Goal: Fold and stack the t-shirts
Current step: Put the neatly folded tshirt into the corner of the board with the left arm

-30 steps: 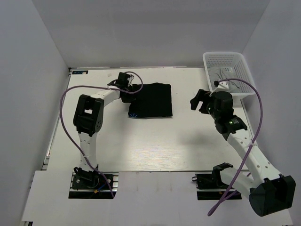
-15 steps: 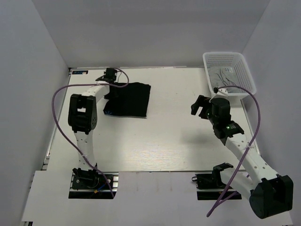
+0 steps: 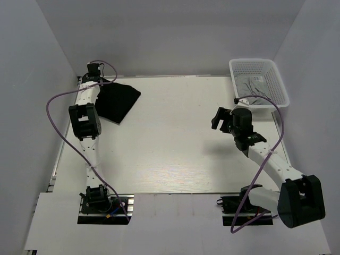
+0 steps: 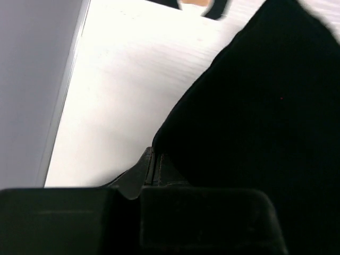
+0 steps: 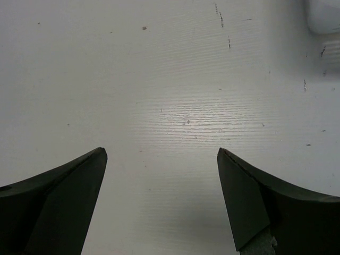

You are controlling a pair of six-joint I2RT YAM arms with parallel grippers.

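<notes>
The folded black t-shirt (image 3: pixel 118 101) lies at the far left of the table, turned at an angle. My left gripper (image 3: pixel 96 79) is at its far left corner, shut on the cloth; in the left wrist view the black t-shirt (image 4: pixel 265 122) fills the right side and runs into the closed jaws. A light grey t-shirt (image 3: pixel 254 89) lies in the white mesh basket (image 3: pixel 249 66) at the far right. My right gripper (image 3: pixel 219 118) is open and empty over bare table; its fingers (image 5: pixel 64 191) stand wide apart.
The grey side walls stand close to the table on the left and right. The left wall (image 4: pixel 32 79) is right beside my left gripper. A purple cable (image 3: pixel 53 117) loops off the left arm.
My left gripper has dragged the black t-shirt from the table's middle far edge to the far left corner, turning it. My right gripper has shifted slightly left and stayed open.
</notes>
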